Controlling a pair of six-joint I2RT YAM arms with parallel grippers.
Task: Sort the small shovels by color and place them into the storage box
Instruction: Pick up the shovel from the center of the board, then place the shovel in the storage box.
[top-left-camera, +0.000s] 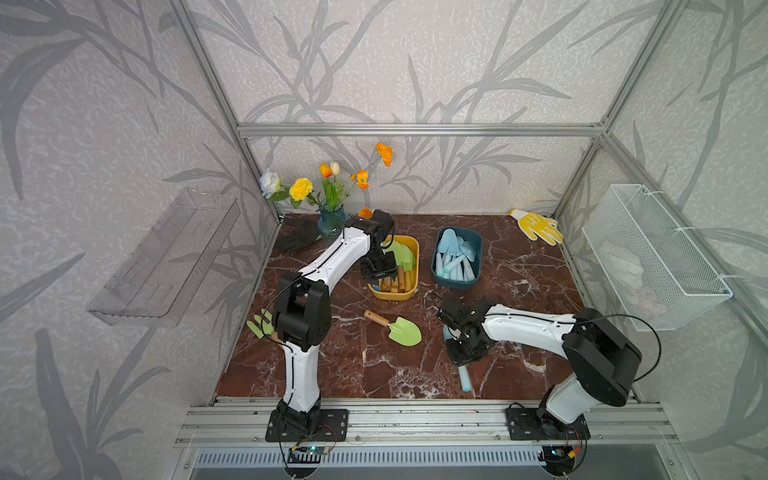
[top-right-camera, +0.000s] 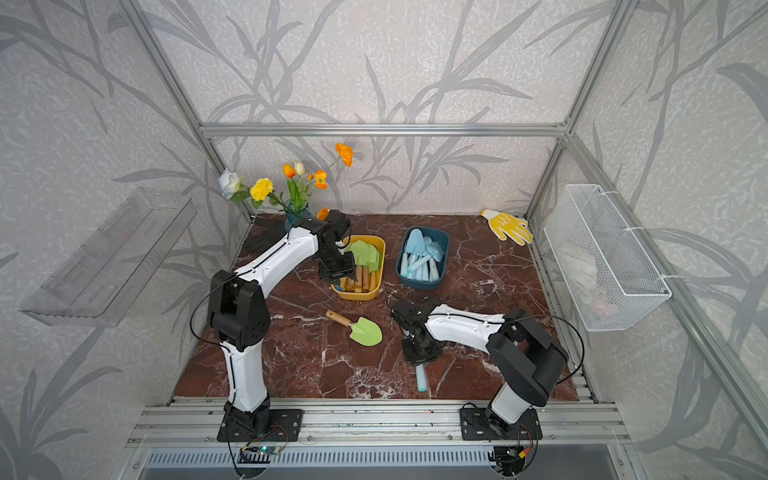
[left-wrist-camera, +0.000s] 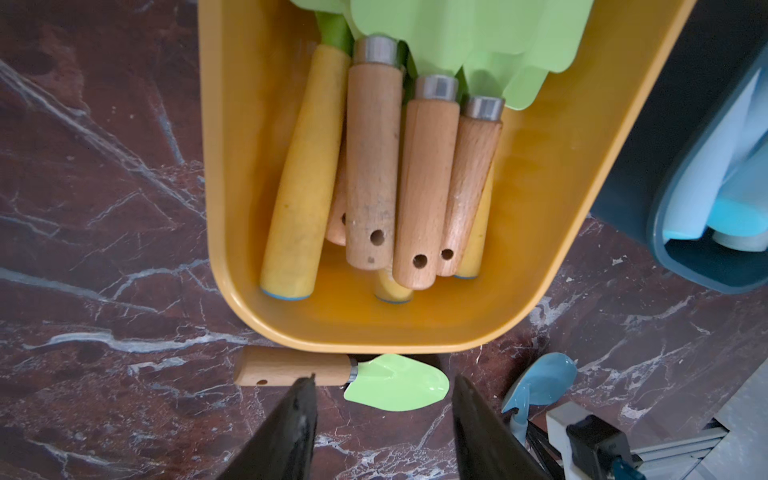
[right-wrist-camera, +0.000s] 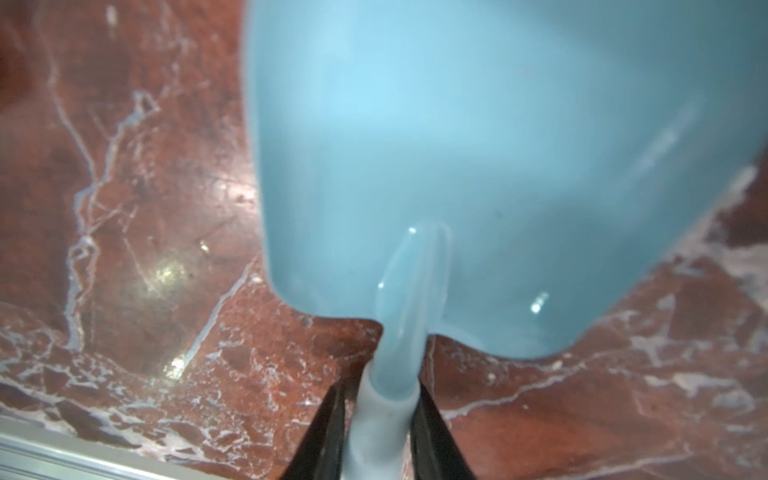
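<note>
A pale blue shovel (right-wrist-camera: 478, 145) is near the table's front right, and my right gripper (right-wrist-camera: 379, 390) is shut on its thin neck; in both top views its handle (top-left-camera: 465, 379) (top-right-camera: 421, 378) pokes out below the right gripper (top-left-camera: 461, 353) (top-right-camera: 419, 353). One green shovel with a wooden handle (top-left-camera: 399, 330) (top-right-camera: 361, 330) (left-wrist-camera: 395, 382) lies on the marble mid-table. My left gripper (left-wrist-camera: 384, 378) (top-left-camera: 378, 270) (top-right-camera: 336, 268) hangs open and empty over the near end of the yellow box (top-left-camera: 415, 249) (top-right-camera: 380, 266) (left-wrist-camera: 232, 166), which holds several green shovels. The dark blue box (top-left-camera: 478, 245) (top-right-camera: 445, 245) holds several pale blue shovels.
A green three-pronged fork (top-left-camera: 259, 324) lies behind the left arm. A flower vase (top-left-camera: 330, 222) and a black glove (top-left-camera: 299, 237) are at the back left, a yellow glove (top-left-camera: 538, 226) at the back right. A wire basket (top-left-camera: 656, 257) and a clear shelf (top-left-camera: 166, 257) hang on the side walls.
</note>
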